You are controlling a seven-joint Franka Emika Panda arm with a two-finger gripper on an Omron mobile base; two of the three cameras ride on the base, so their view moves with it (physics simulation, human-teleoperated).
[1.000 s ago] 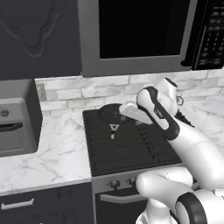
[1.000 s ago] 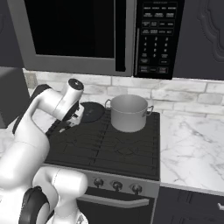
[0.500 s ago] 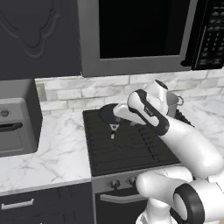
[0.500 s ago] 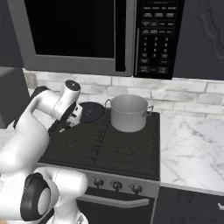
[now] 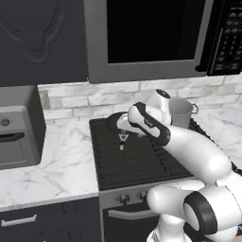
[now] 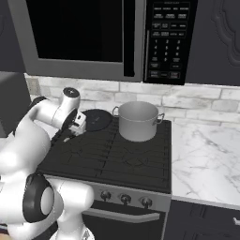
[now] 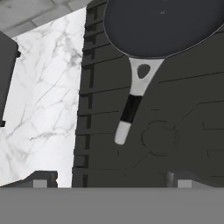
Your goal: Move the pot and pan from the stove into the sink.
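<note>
You've got the pan (image 7: 162, 24) on the rear left burner of the stove (image 6: 122, 157), black and shallow, its handle (image 7: 131, 103) pointing toward the front of the cooktop, silver at the neck, dark in the middle, pale at the tip. In the right base view the pan (image 6: 96, 118) sits just left of the pot (image 6: 138, 121), close but apart. The pot (image 5: 181, 112) is on the rear right burner, upright, shiny steel, small side handles showing, partly behind the arm in the left base view.

Your gripper (image 7: 109, 183) hangs above the grates on the front left of the stove, the handle tip between and ahead of the two finger tips (image 7: 41, 180), no contact. Jaws spread wide, nothing between them. In the right base view the gripper (image 6: 77, 125) is at the pan's left edge, low over the cooktop.

White marble counter (image 7: 43, 96) lies left of the stove, more of it (image 6: 206, 159) on the right. Grey tile backsplash (image 6: 197, 99) behind, microwave (image 6: 108, 37) overhead, knobs (image 6: 124, 198) along the range front, a dark appliance (image 5: 16, 132) on the left counter.
</note>
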